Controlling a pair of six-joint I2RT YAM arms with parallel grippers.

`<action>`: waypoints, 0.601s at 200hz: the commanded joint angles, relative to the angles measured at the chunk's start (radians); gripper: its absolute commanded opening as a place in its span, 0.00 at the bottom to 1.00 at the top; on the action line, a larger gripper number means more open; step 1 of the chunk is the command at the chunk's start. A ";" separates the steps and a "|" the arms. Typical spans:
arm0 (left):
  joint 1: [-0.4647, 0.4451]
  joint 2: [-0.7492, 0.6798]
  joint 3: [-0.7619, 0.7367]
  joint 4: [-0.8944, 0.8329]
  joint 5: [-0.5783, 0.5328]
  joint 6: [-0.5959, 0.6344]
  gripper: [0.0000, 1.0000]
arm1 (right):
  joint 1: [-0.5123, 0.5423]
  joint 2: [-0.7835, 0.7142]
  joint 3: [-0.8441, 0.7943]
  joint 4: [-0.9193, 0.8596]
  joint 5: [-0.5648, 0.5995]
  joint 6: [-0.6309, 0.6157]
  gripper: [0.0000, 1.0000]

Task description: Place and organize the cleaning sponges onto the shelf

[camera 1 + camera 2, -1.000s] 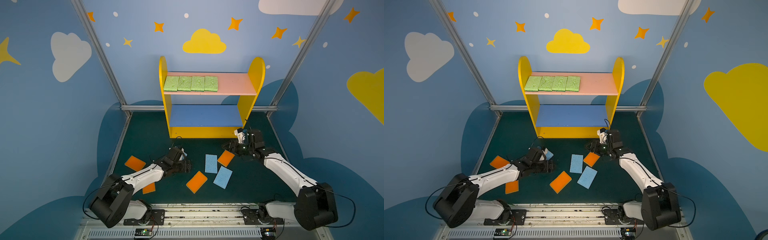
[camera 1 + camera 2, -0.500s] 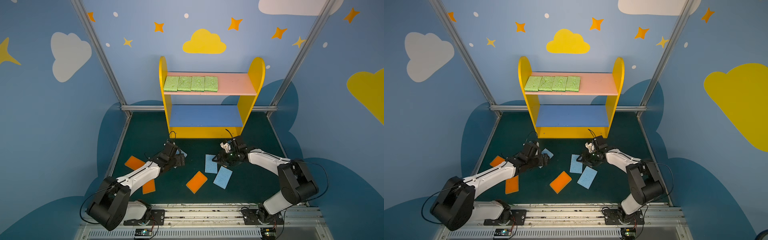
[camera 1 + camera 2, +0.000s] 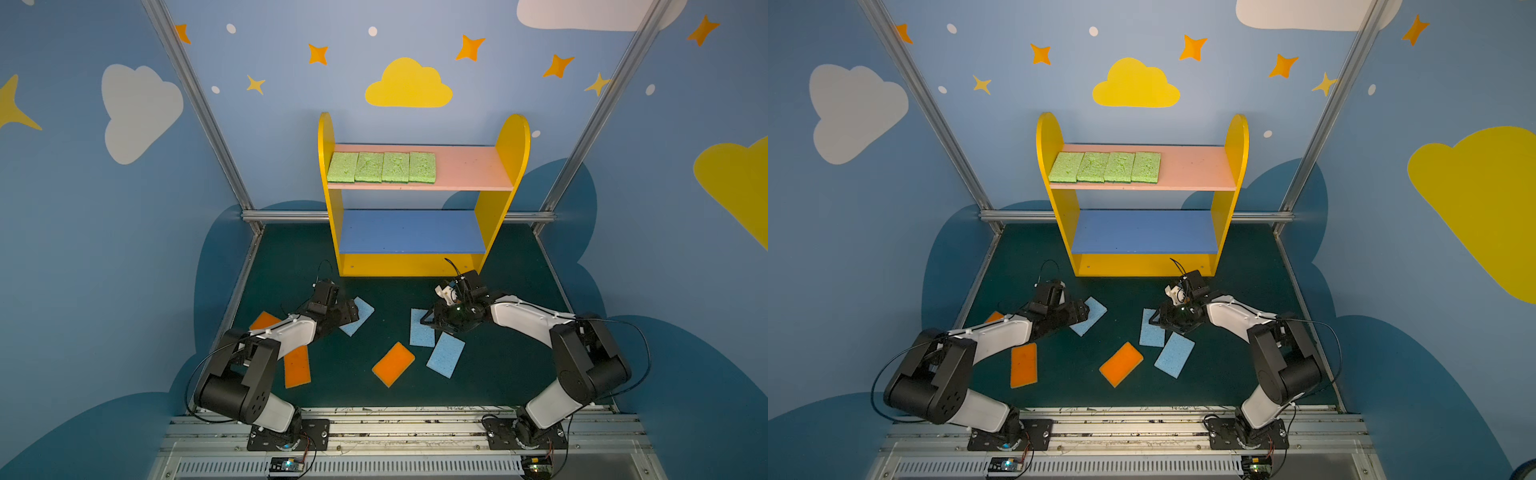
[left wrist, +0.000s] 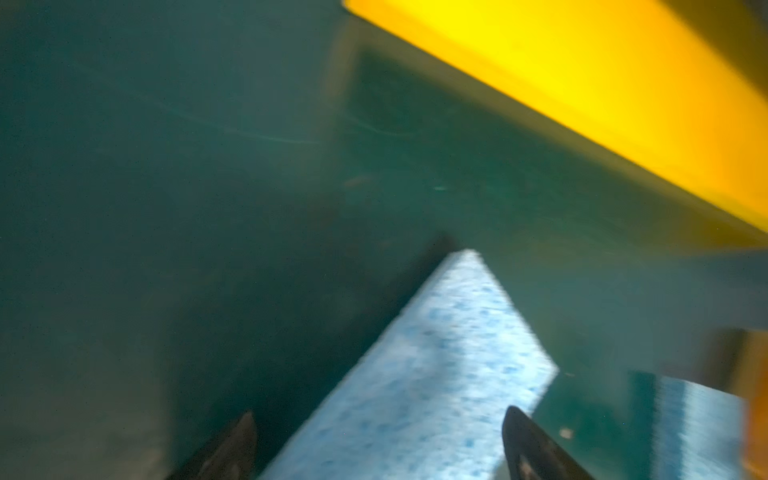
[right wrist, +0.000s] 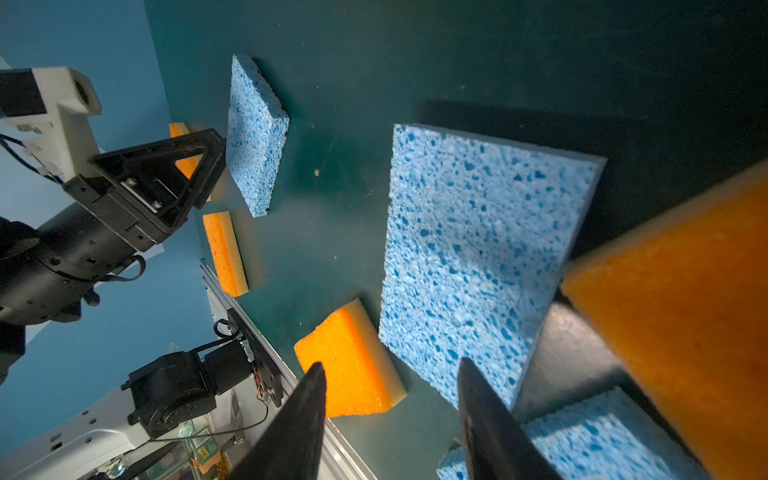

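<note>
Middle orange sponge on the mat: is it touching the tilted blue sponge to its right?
Apart. Both top views show a strip of dark green mat between the orange sponge corner and the blue sponge edge.

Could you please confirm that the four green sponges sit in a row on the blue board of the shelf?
Not quite: the four green sponges sit in a row on the pink board of the shelf, not the blue board, as both top views show.
</note>
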 commanded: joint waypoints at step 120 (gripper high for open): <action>-0.226 -0.192 -0.127 0.043 -0.011 -0.128 0.95 | 0.090 0.050 0.072 0.009 -0.021 0.045 0.44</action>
